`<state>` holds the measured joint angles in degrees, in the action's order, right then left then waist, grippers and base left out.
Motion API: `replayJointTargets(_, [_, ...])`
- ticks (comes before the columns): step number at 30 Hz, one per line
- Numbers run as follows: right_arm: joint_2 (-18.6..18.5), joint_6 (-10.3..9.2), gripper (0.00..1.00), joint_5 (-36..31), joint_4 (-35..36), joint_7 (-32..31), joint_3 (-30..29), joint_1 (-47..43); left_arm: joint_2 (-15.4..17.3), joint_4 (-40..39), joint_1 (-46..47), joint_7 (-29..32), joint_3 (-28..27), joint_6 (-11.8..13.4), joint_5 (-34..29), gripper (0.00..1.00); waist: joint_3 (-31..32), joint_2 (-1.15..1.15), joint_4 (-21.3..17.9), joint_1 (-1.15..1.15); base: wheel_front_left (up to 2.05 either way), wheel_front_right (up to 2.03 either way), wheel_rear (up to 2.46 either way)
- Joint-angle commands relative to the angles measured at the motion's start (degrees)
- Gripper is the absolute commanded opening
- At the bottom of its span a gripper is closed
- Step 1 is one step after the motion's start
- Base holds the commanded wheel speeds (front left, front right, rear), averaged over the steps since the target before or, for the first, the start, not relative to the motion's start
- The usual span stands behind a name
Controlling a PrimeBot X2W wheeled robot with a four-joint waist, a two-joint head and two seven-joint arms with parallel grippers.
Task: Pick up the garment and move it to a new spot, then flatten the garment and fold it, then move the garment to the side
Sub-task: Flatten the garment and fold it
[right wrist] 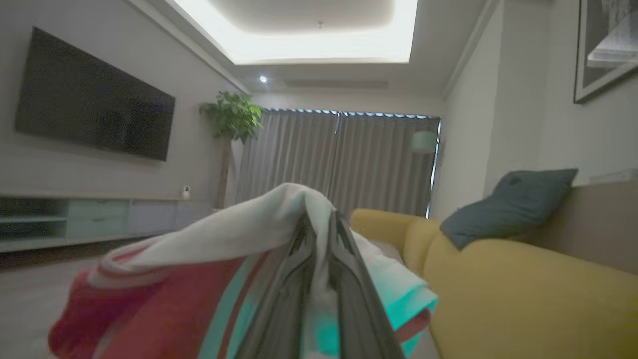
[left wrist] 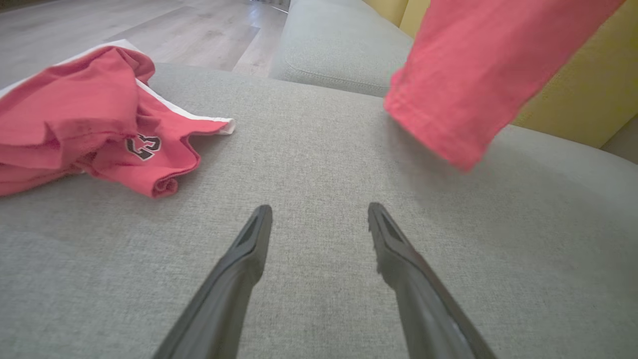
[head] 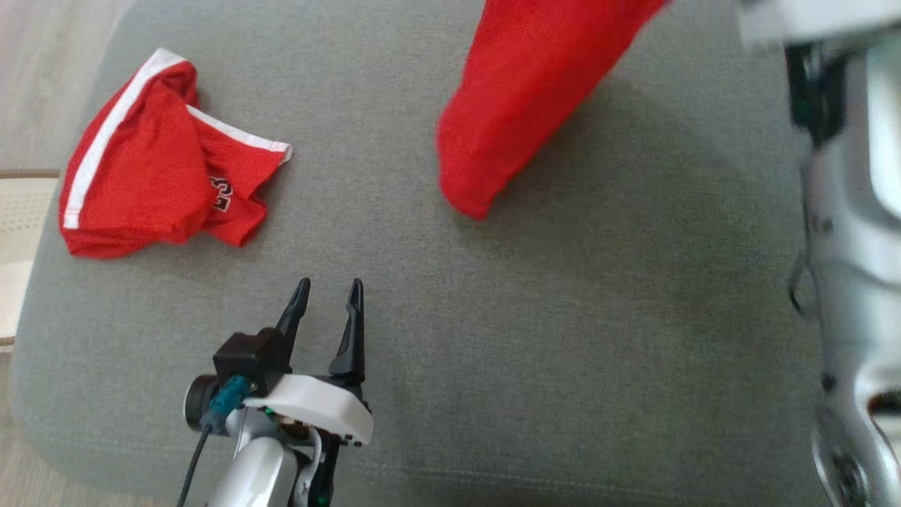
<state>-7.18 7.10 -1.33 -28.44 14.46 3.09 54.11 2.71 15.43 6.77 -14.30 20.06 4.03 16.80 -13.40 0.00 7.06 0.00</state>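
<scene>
The right tool (right wrist: pixel 320 219), nearly closed, pinches the white-trimmed edge of a red mesh garment (head: pixel 521 98), so it hangs at upper centre-right, hem near the grey fabric sofa cushion (head: pixel 563 317); the left tool (head: pixel 329 285), lower left, is spread wide and empty, likely ready to help flatten; a crumpled red white-striped garment (head: pixel 155 169) lies upper left.

Held garment (head: pixel 521 91), 12 o'clock in head view: red mesh-knit cloth, matt, fine pinhole texture. Second garment (head: pixel 162 155), 10 o'clock: like red cloth, smooth white trim. Cushion (head: pixel 535 352): grey woven fabric, matt, slightly coarse (faint seam near 6 o'clock). Left gripper (head: pixel 329 283): fingers matt black plastic; wrist shell white, glossy. Right arm (head: pixel 852 246), 3 o'clock: silvery, soft sheen. Floor (head: pixel 42 63): pale wood-look planks.
</scene>
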Motion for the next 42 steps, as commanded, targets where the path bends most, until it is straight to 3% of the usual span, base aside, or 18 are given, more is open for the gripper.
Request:
replayJointTargets(1, [-0.43, 0.39, 0.0, -0.63, 0.25, 0.19, -0.91, -2.37, 0.17, -1.74, 2.4, -0.7, -1.63, 0.0, -0.03, 1.0, -0.52, 0.0, -0.67, 0.0, 0.0, 0.0, 0.0])
replayJointTargets(2, [-1.32, 0.39, 0.07, -1.18, -1.19, -0.11, -2.26, -4.45, 0.17, -1.74, 2.59, -0.7, -1.48, -0.11, -0.17, 1.0, -0.75, 0.0, -0.97, 0.0, 0.0, 0.0, 0.0])
replayJointTargets(5, [-3.38, 0.39, 0.44, -2.67, -4.92, -0.71, -6.36, -10.65, 0.17, -1.52, 3.18, -0.7, -1.14, -0.33, -0.38, 1.0, -1.47, 0.0, -1.91, 0.0, 0.0, 0.0, 0.0])
replayJointTargets(6, [-3.79, 0.39, 0.84, -3.14, -6.29, -1.16, -7.81, -12.68, 0.17, -1.38, 3.37, -0.7, -1.1, -0.38, -0.5, 1.0, -1.67, 0.0, -2.28, 0.0, 0.0, 0.0, 0.0])
replayJointTargets(7, [-4.1, 0.39, 1.0, -3.58, -7.31, -1.14, -9.34, -14.45, 0.17, -1.21, 3.6, -0.7, -1.07, -0.47, -0.65, 1.0, -1.82, 0.0, -2.61, 0.0, 0.0, 0.0, 0.0])
replayJointTargets(12, [-2.88, 0.39, 1.0, -5.3, -8.11, -0.19, -14.75, -20.8, 0.17, -0.52, 4.19, -0.7, -1.62, -0.78, -1.56, 1.0, -1.88, 0.0, -4.49, 0.0, 0.0, 0.0, 0.0])
replayJointTargets(16, [-0.53, 0.39, 1.0, -5.83, -4.9, 0.37, -15.58, -24.22, 0.17, 0.15, 4.12, -0.7, -2.19, -1.02, -2.0, 1.0, -1.23, 0.0, -5.82, 0.0, 0.0, 0.0, 0.0])
replayJointTargets(27, [3.89, 0.39, 1.0, -3.38, 5.32, 0.52, -10.23, -33.92, 0.17, 0.8, 3.9, -0.7, -2.23, -0.76, -0.1, 1.0, -0.2, 0.0, -8.08, 0.0, 0.0, 0.0, 0.0])
replayJointTargets(33, [4.27, 0.39, 1.0, 0.2, 7.56, 0.53, -6.56, -35.57, 0.17, 3.01, 6.76, -0.7, -1.64, -1.14, 1.75, 1.0, -2.28, 0.0, -10.63, 0.0, 0.0, 0.0, 0.0])
replayJointTargets(42, [4.29, 0.39, 1.0, 3.2, 9.87, 0.53, -4.3, -34.5, 0.17, 9.72, 12.62, -0.7, -3.52, -1.2, -1.21, 1.0, -5.52, 0.0, -15.33, 0.0, 0.0, 0.0, 0.0])
